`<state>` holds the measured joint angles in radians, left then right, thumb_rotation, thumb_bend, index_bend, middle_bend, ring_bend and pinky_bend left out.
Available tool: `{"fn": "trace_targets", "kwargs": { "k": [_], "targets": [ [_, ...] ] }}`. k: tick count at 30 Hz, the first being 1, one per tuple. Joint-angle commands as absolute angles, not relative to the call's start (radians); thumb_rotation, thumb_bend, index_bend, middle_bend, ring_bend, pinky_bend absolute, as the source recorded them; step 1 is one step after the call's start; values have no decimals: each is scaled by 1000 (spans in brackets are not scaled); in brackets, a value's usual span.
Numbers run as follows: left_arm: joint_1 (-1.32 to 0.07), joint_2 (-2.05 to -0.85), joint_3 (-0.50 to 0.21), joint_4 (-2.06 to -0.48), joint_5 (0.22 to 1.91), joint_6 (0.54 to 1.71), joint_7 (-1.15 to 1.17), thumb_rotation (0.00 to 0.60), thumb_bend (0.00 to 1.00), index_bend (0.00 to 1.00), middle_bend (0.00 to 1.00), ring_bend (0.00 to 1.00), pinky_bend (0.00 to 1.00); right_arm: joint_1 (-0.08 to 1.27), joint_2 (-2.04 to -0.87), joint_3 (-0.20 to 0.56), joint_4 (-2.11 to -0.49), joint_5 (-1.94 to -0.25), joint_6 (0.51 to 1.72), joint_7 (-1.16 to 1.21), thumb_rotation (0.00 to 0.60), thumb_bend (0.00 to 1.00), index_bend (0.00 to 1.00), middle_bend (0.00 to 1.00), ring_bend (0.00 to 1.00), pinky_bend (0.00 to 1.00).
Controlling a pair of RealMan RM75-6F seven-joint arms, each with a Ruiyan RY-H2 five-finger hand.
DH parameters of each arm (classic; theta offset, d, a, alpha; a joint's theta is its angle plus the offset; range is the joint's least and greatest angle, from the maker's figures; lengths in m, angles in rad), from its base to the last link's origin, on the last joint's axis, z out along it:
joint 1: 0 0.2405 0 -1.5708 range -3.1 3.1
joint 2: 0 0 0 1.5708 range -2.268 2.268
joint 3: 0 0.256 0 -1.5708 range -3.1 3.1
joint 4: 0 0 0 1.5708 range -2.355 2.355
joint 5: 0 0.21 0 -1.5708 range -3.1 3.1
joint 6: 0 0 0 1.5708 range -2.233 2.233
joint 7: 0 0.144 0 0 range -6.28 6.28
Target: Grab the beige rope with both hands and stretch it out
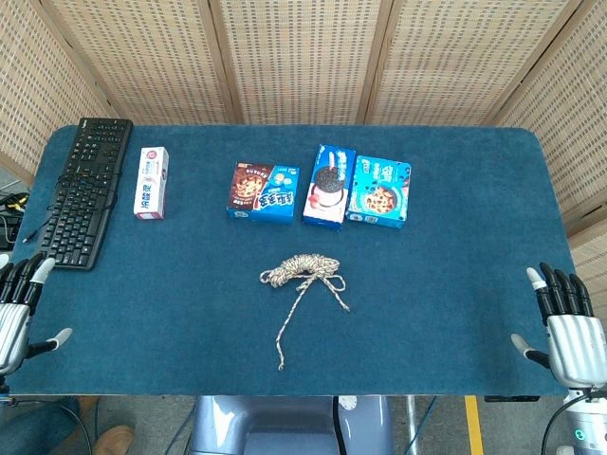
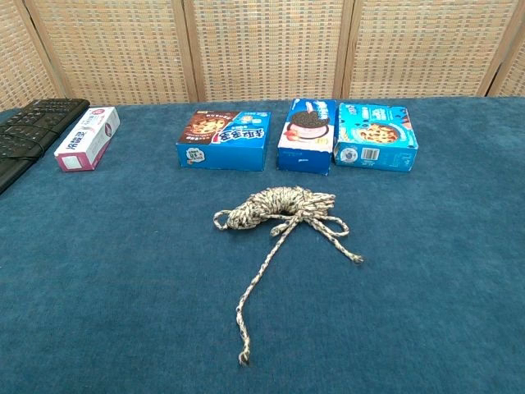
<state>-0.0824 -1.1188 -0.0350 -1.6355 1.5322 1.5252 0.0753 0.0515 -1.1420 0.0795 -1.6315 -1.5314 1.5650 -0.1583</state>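
Lying between hands (image 1: 21,313) (image 1: 567,327): rope (image 1: 302,271)

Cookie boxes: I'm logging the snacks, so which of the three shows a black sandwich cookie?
The middle box, white and blue, stands between the brown-fronted box and the light-blue chocolate-chip box.

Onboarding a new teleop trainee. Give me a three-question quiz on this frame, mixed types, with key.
1. True or false: the left hand is holding the beige rope.
2. What lies nearest the keyboard? A) white toothpaste box B) Oreo box C) rope
3. Fill in: both hands hover over the table's ____ edge, fingers apart.

Key: 1 false; the right hand holds nothing either. 2 A. 3 near.
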Motion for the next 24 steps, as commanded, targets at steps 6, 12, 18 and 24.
{"fn": "trace_targets", "kwargs": {
  "k": [6, 12, 18, 24],
  "targets": [
    [-85, -1113, -34, -1643, 1521, 1509, 88, 600, 0, 0, 0, 0, 0, 53, -1138, 78, -1637, -1528, 1555, -161, 600, 0, 19, 0, 0, 0],
    [-87, -1115, -32, -1654, 1517, 1501, 104, 600, 0, 0, 0, 0, 0, 89, -1109, 60, -1659, -1569, 1494, -116, 600, 0, 73, 0, 0, 0],
    [-98, -1127, -37, -1652, 1513, 1488, 129, 600, 0, 0, 0, 0, 0, 211, -1091, 74, -1666, -1650, 1365, -95, 600, 0, 241, 0, 0, 0],
    [-102, -1147, -40, -1643, 1501, 1479, 150, 600, 0, 0, 0, 0, 0, 377, -1116, 107, -1629, -1659, 1162, -12, 600, 22, 321, 0, 0, 0]
  ]
}}
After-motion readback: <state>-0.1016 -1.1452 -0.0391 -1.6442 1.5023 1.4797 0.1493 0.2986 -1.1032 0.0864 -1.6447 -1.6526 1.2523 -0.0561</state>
